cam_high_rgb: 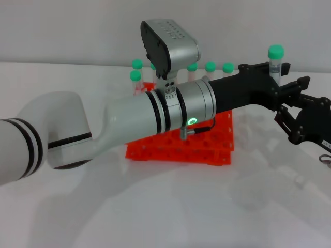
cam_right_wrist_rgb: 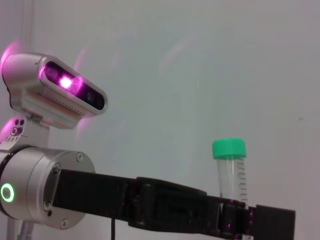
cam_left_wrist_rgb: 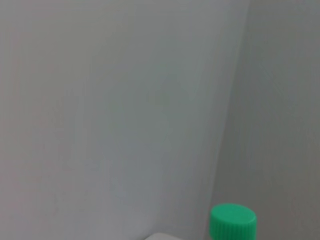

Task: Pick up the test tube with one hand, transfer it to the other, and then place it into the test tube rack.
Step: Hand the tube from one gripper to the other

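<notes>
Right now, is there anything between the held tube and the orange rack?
Only the left gripper itself, closing around the upright tube; beyond its black fingers the head view shows bare white table before the rack. The right gripper holds the tube.

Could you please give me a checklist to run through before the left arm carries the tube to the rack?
1. Tube clamped in left gripper: not ok, it is still closing.
2. Tube upright, cap up: ok.
3. Right gripper open and off the tube: not ok, it still holds the tube.
4. Right gripper well clear of the left gripper: not ok, it sits close beside it.
5. Free hole in rack: cannot tell, the left arm covers much of it.
</notes>
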You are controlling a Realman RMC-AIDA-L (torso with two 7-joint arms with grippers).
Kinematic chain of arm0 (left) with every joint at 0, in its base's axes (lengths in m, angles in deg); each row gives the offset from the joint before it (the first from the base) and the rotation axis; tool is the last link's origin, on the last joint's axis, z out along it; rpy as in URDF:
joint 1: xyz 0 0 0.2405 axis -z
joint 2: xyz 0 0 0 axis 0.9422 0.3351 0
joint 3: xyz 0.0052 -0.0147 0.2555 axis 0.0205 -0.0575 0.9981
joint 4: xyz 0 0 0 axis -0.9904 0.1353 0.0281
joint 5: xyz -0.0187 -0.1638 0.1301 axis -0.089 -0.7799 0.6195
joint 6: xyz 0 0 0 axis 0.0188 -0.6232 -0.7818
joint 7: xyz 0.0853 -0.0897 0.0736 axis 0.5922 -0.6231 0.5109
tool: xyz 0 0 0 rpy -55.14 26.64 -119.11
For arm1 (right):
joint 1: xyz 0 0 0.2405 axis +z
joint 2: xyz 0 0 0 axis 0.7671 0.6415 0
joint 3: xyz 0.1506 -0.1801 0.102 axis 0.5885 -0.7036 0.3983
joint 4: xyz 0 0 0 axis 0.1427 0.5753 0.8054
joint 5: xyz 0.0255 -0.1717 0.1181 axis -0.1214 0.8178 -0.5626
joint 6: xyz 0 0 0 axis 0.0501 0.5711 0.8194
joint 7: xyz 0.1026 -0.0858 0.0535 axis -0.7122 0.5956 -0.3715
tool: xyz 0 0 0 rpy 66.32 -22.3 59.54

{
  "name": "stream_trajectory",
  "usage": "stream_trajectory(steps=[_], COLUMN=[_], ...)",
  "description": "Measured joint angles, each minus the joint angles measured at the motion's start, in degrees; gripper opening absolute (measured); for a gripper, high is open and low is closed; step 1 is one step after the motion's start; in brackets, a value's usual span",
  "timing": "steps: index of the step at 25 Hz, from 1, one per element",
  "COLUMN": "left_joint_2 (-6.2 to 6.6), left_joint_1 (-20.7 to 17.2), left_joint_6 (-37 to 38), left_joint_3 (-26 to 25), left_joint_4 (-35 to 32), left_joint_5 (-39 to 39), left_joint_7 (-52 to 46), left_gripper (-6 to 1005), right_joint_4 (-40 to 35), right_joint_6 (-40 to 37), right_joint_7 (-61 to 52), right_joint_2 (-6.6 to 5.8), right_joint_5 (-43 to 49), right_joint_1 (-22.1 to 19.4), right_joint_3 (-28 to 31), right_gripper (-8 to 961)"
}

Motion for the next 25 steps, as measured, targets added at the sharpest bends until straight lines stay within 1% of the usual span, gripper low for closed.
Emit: stream_trajectory(steps=[5, 11, 25], left_joint_2=[-0.08, -0.13, -0.21], left_joint_1=[0.00, -0.28, -0.32], left_joint_6=[-0.03, -0.08, -0.09], left_joint_3=[-0.61, -2.05, -2.38], left_joint_4=[-0.02, -0.03, -0.12], left_joint_5=[-0.11, -0.20, -0.13], left_joint_7=[0.50, 0.36, 0.45], left_gripper=[435, 317, 230], right_joint_4=[0.04, 0.04, 0.05], right_joint_6=[0.01, -0.25, -0.17], right_joint_7=[-0.02, -0.05, -0.10], right_joint_2=[-0.01, 0.00, 0.09], right_joint_5=[-0.01, -0.06, -0.07], right_joint_1=[0.09, 0.11, 0.22], right_joint_3=[0.16, 0.06, 0.20], right_gripper=[188, 188, 189])
